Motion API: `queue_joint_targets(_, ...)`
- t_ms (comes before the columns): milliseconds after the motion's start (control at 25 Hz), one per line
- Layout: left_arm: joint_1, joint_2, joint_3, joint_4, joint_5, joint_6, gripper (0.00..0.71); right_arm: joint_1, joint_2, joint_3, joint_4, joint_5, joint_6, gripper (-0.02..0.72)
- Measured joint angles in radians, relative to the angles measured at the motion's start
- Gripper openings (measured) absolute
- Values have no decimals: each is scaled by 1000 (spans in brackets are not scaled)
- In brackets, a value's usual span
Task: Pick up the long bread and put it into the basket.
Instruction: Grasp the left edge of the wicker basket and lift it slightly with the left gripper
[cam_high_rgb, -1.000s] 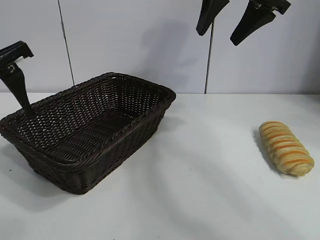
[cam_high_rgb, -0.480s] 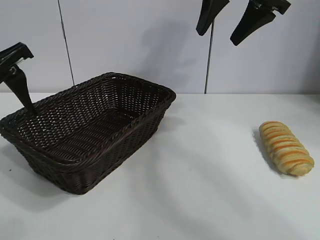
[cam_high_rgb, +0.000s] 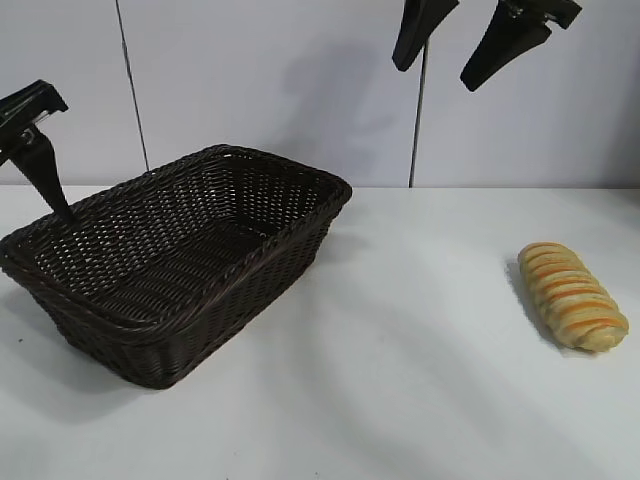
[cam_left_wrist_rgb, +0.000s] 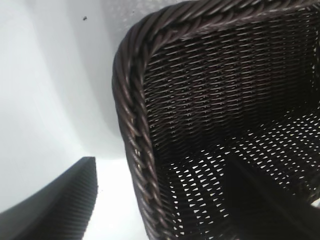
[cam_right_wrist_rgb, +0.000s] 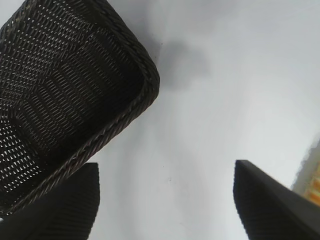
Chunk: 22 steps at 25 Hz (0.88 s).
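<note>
The long bread (cam_high_rgb: 572, 296), golden with orange-brown stripes, lies on the white table at the right, far from the basket (cam_high_rgb: 232, 151). A sliver of the bread (cam_right_wrist_rgb: 314, 176) shows at the edge of the right wrist view. The dark woven basket stands at the left and holds nothing. My right gripper (cam_high_rgb: 437, 72) (cam_right_wrist_rgb: 165, 170) hangs open high above the table's middle, between basket and bread, with nothing between its fingers. My left gripper (cam_high_rgb: 45, 185) (cam_left_wrist_rgb: 160, 200) is open at the basket's left end. One of its fingers (cam_left_wrist_rgb: 55, 200) is outside the braided rim and the other inside.
A white wall with two vertical seams stands behind the table (cam_high_rgb: 420, 380). Bare tabletop lies between the basket and the bread and along the front.
The left gripper wobbles slightly at the basket's left end. The right gripper, bread and basket have not moved.
</note>
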Motion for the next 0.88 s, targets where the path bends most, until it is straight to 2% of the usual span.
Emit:
queue_joint_targets(320,0,124,0,-59,-70,15,514,0,0,0,0,0,0,539)
queue_joint_targets(560,0,210,0,-188,-106,152,513,0,0,0,0,-1,0,539)
queue_joint_targets(680,0,224,0,-214,-109,192,513,0,0,0,0,-1,0,539)
queue_joint_targets(800,0,224,0,-218,-115,202,484,0,0,0,0,-1,0,539)
queue_joint_targets(880,0,224,0,-218,-116,203,432,0,0,0,0,-1,0,539)
